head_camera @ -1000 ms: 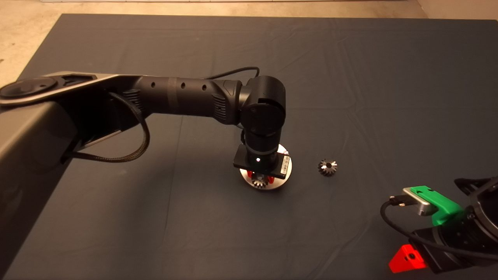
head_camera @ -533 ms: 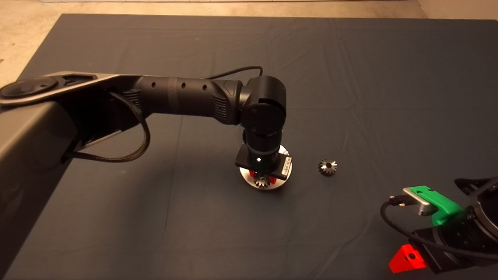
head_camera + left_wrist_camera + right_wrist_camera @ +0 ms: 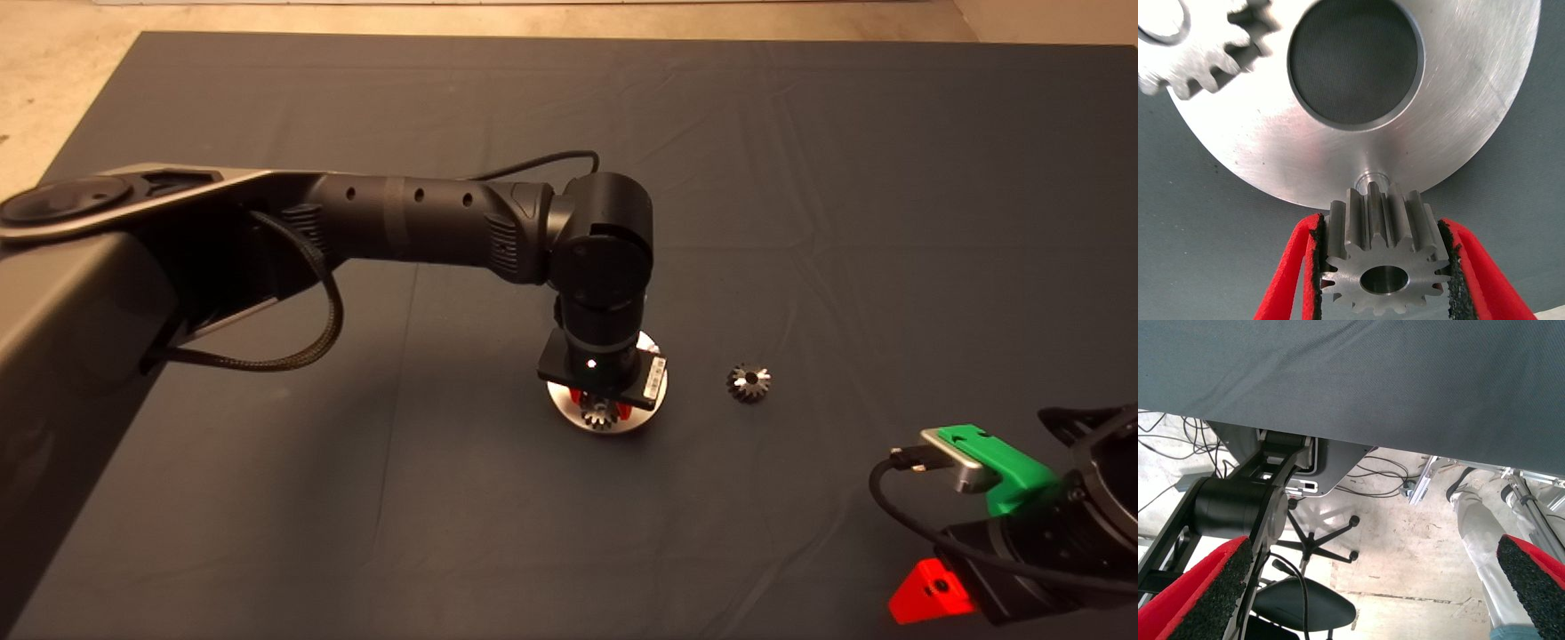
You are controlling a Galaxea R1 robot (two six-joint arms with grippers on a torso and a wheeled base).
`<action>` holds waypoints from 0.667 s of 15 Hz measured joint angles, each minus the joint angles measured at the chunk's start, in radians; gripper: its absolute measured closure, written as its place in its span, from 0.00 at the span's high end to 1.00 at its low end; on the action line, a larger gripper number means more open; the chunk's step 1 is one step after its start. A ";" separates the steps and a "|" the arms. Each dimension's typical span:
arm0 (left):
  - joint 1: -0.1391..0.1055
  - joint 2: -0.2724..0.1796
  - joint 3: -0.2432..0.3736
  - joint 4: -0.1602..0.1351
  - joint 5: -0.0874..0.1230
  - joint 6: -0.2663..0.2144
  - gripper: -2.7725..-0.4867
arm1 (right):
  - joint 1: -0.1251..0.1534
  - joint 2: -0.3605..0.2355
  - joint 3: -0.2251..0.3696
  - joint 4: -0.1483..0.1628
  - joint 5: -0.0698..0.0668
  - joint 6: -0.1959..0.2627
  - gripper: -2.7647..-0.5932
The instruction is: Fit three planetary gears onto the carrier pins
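Observation:
My left gripper (image 3: 598, 407) hangs over the near rim of the round silver carrier plate (image 3: 559, 404), shut on a silvery planetary gear (image 3: 1385, 257). That gear sits between the red fingers (image 3: 1301, 253), its centre hole showing, just short of a bare carrier pin (image 3: 1373, 180). A second gear (image 3: 1198, 47) rests on the plate (image 3: 1471, 100) beside its large centre hole. A third, darker gear (image 3: 749, 382) lies loose on the mat to the right of the plate. The left wrist hides the other pins in the head view.
My right gripper (image 3: 932, 594) is parked at the lower right edge of the mat, fingers wide apart. Its wrist view shows the mat's edge, floor cables, an office chair (image 3: 1305, 600) and a person's leg (image 3: 1481, 547).
The left gripper with its gear shifted slightly right over the plate's near rim, then held still. The loose gear and the right arm have not moved.

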 joint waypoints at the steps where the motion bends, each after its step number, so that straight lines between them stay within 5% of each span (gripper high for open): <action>1: 0.002 0.000 0.000 0.003 -0.001 0.000 0.17 | 0.000 0.000 0.000 0.000 0.000 0.000 0.98; 10: 0.002 0.001 -0.011 -0.002 0.004 0.000 0.17 | 0.000 0.000 0.000 0.000 0.000 0.000 0.98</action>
